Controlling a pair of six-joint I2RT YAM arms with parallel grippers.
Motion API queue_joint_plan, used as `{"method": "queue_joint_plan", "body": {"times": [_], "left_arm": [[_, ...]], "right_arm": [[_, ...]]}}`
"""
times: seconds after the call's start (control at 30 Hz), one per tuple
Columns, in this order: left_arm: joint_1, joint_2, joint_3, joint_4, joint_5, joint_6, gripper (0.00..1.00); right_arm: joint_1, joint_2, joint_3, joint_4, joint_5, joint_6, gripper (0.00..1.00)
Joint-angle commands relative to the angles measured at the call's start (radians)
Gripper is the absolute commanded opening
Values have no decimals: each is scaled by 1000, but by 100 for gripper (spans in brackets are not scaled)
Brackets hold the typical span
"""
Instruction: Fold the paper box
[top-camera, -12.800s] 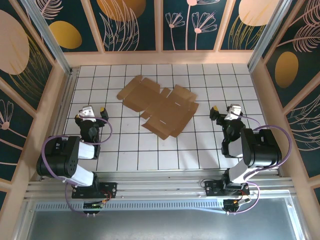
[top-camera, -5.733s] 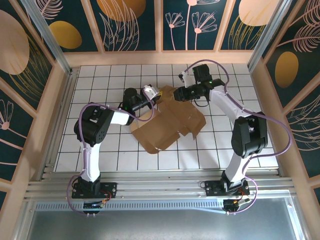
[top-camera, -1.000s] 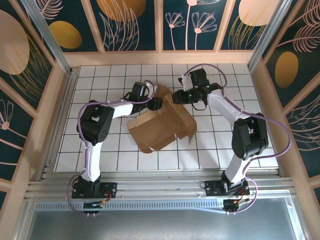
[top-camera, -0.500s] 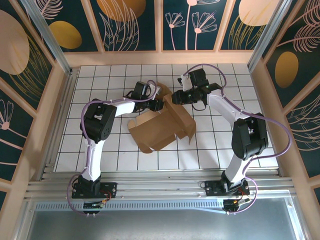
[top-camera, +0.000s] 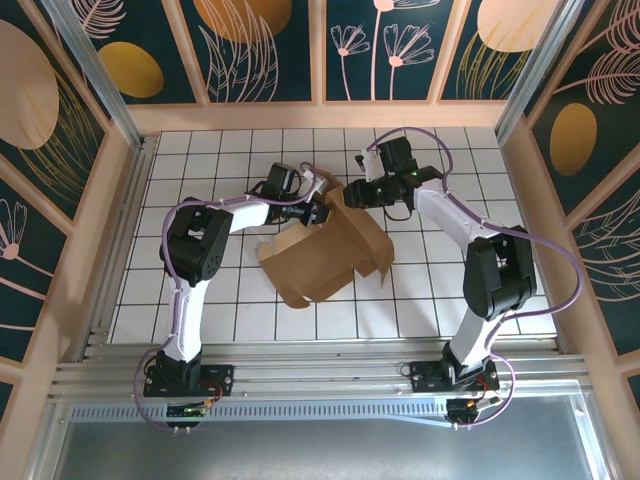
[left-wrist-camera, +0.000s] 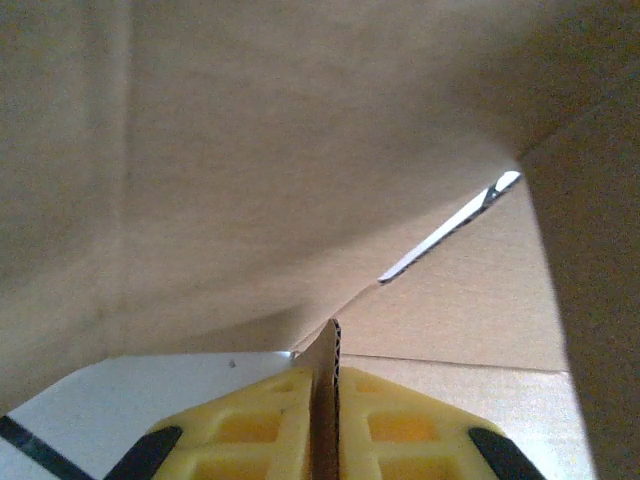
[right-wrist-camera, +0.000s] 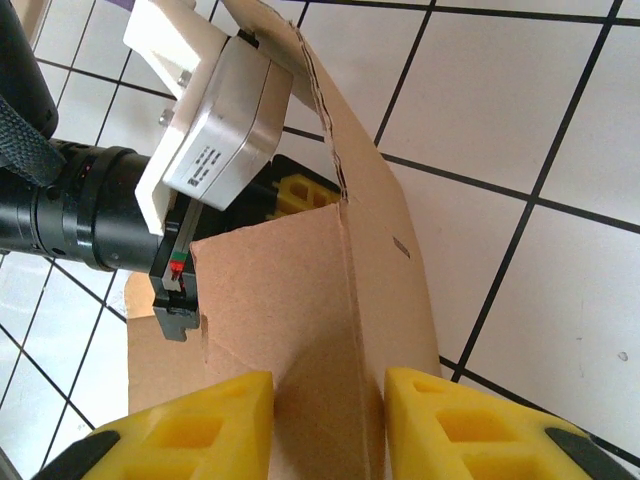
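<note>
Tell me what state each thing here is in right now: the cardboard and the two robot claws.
paper box: partly folded, some panels raised at the far end, the rest lying flat.
left gripper: shut, pinching a thin edge of the cardboard between its yellow fingers.
right gripper: jaws partly apart, astride a raised cardboard panel; whether it grips cannot be told.

Left claw (left-wrist-camera: 325, 395) pinched — right claw (right-wrist-camera: 328, 388) parted

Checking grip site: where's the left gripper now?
In the top view the left gripper sits near mid-frame, at the far-left corner of the paper box, shut on a flap edge, with the right gripper to its right.
</note>
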Motion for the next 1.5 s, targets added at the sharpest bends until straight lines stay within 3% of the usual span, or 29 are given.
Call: {"method": "queue_joint_plan", "body": {"times": [0.0,0.13,0.33,0.6,0.9,1.03,1.23,1.47], "left_arm": [[0,-12,40,19,109,51,14],[-2,4,37,25,131,32,18],[-10,14,5,54,136,-6,35],[-9,12,-8,58,141,-35,32],[-11,-16,-126,208,126,-153,32],[-12,-53,-155,241,89,-160,33],[-11,-202,-220,258,-23,-154,55],[8,-429,-286,168,-203,-120,61]], "right_arm": [[12,-12,-24,16,15,20,34],[14,-9,-29,19,14,20,34],[14,-5,-33,27,13,24,34],[14,-9,-35,24,19,23,34],[13,-10,-45,35,19,25,34],[13,-11,-41,32,20,23,34],[15,-15,-38,27,20,35,34],[14,-16,-18,3,13,47,34]]}}
